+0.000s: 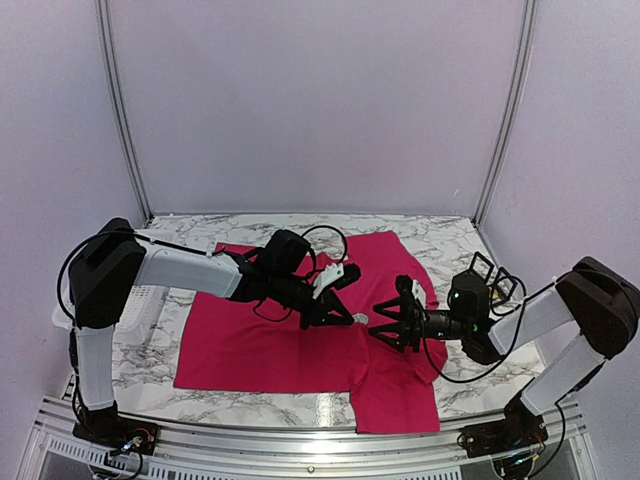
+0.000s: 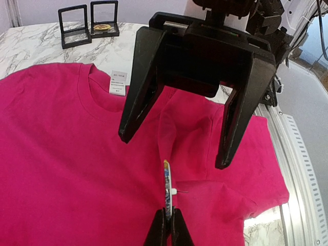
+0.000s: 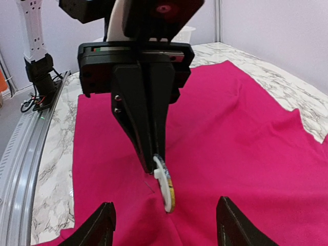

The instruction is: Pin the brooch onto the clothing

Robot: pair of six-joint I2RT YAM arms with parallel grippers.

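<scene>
The clothing, a crimson-pink short-sleeved T-shirt with a small white neck label, is lying spread across the marble table, its fabric rising into a soft fold near the middle. The brooch, a small round disc with a white face and a yellow-and-blue rim, is standing on edge, its lower rim touching that fold.

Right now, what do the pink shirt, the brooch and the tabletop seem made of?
Shirt: soft matte knit, likely cotton; it creases. Brooch: thin disc, white back, coloured rim; plastic or enamelled metal, unclear. Tabletop: veined marble look, possibly laminate.
</scene>
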